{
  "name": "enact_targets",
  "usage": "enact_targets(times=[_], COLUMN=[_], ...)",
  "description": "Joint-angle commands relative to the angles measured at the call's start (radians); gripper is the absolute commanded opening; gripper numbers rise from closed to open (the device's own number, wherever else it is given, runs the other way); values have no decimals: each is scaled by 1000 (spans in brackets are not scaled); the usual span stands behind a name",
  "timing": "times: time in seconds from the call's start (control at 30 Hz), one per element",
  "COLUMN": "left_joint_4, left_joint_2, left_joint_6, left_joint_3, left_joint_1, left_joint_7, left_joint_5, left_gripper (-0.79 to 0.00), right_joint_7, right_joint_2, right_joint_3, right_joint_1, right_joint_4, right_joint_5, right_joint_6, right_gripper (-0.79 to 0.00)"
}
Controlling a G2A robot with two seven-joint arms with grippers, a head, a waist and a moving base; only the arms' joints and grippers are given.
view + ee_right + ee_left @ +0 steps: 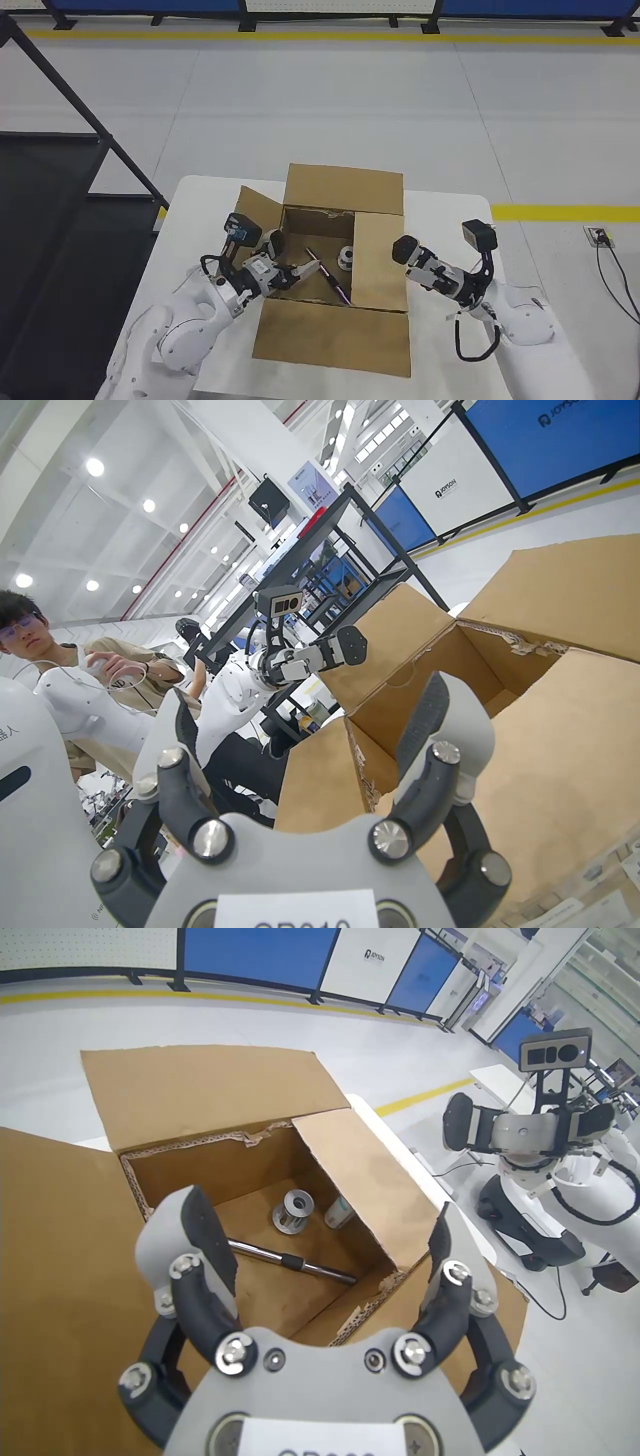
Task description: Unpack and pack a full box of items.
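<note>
- One open cardboard box (pixel 345 188) in the top view, standing on a white table (pixel 200 205), plain brown, three flaps folded outward, the right one lying inward over part of the opening.
- On its floor, a thin metal rod (pixel 330 275) lying diagonally, with a small metal spool (pixel 347 258) near the rod's far end.
- Left gripper (pixel 297 268) over the box's left edge, above the opening; right gripper (pixel 405 250) just beside the right flap, outside the box.
- From the left wrist: left gripper (pixel 320 1228) hanging above the opening, fingers spread wide, nothing between them.
- Below it, the box (pixel 200 1078) with a torn, ragged corrugated rim; rod (pixel 292 1261) shiny, with a dark collar near its middle; spool (pixel 295 1210) upright, flanged, with a hole in its top.
- Just beside the spool, a small white bottle (pixel 338 1213) with a teal band, close against the inner wall.
- Farther off, right gripper (pixel 525 1128) spread wide and empty.
- From the right wrist: right gripper (pixel 305 705) parted wide, holding nothing, close beside the box (pixel 550 725).
- Beyond, left gripper (pixel 350 645) above the far flap.
</note>
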Motion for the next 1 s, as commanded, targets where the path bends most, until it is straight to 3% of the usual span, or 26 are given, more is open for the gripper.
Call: enact_targets(times=[0.0, 0.13, 0.3, 0.53, 0.8, 0.97], left_joint_4=[0, 5, 93, 314, 580, 699], left_joint_2=[0, -4, -27, -74, -138, -176], left_joint_6=[0, 37, 102, 147, 99, 65], left_joint_3=[0, 26, 130, 270, 388, 451], left_joint_1=[0, 4, -85, -261, -408, -475], left_joint_7=[0, 0, -70, -194, -268, -286], left_joint_5=[0, 9, -95, -332, -628, -709], left_gripper=[0, 0, 0, 0, 0, 0], right_joint_7=[0, -26, -11, -51, -97, -111], right_joint_2=[0, -1, 12, 51, 94, 113], right_joint_3=[0, -16, 1, 65, 152, 176], right_joint_1=[0, 4, 8, -66, -163, -197], right_joint_4=[0, 1, 15, -23, -42, -47], right_joint_5=[0, 8, 21, -25, -15, 7], right_joint_6=[0, 21, -14, -54, -100, -114], right_gripper=[0, 0, 0, 0, 0, 0])
